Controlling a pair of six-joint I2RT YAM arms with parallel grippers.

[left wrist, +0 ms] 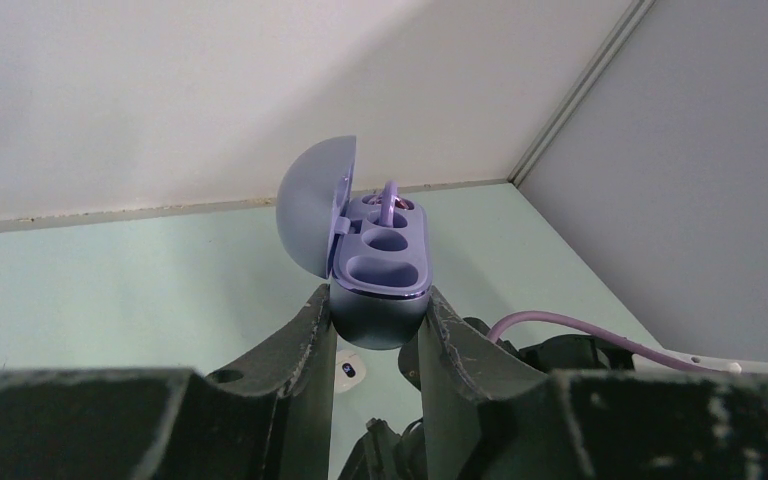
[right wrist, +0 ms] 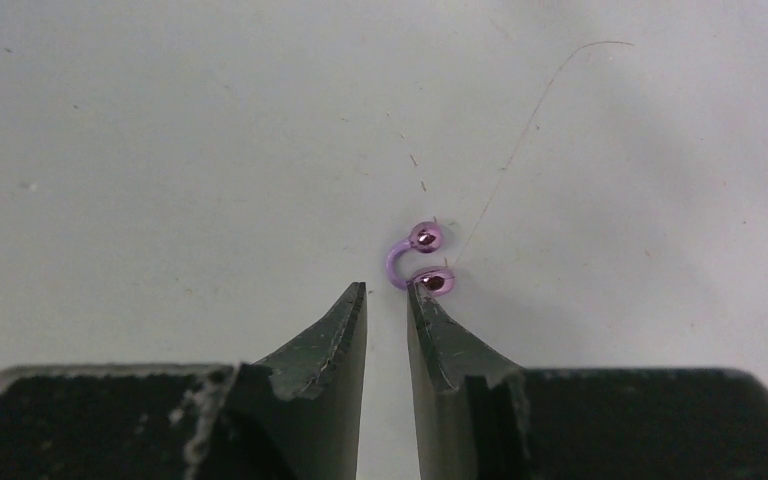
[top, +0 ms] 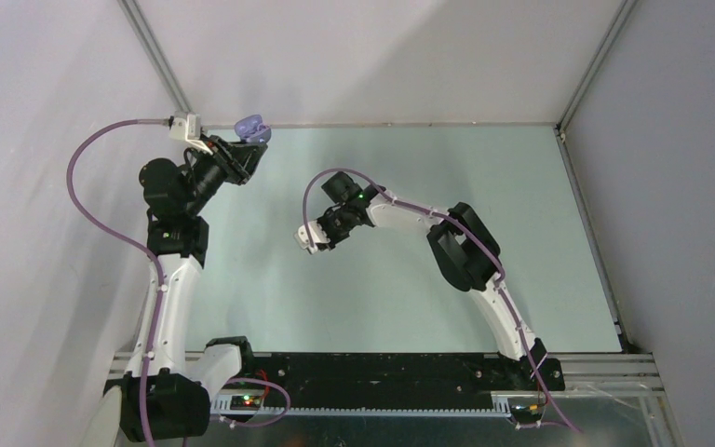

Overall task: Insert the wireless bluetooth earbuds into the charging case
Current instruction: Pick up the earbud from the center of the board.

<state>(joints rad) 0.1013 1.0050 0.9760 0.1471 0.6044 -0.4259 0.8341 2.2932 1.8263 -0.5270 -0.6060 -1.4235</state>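
My left gripper [left wrist: 376, 300] is shut on the base of the purple charging case [left wrist: 385, 262], held up near the back wall with its lid open to the left. One purple earbud [left wrist: 389, 206] sits in the case's far slot, and the nearer slot looks empty. In the top view the case [top: 252, 126] sits above the left gripper [top: 245, 151]. A second purple earbud [right wrist: 418, 260], a curved clip with two shiny ends, lies on the table. My right gripper [right wrist: 386, 290] is open a little, low over the table. Its right fingertip [right wrist: 422, 300] touches the earbud's near end, and nothing lies between the fingers.
The pale green table [top: 484, 233] ends at grey walls behind and to the right. The right arm [top: 465, 247] arcs across the middle with its purple cable [left wrist: 570, 325]. A small white piece with a dark spot [left wrist: 349, 370] shows below the case; I cannot tell what it is.
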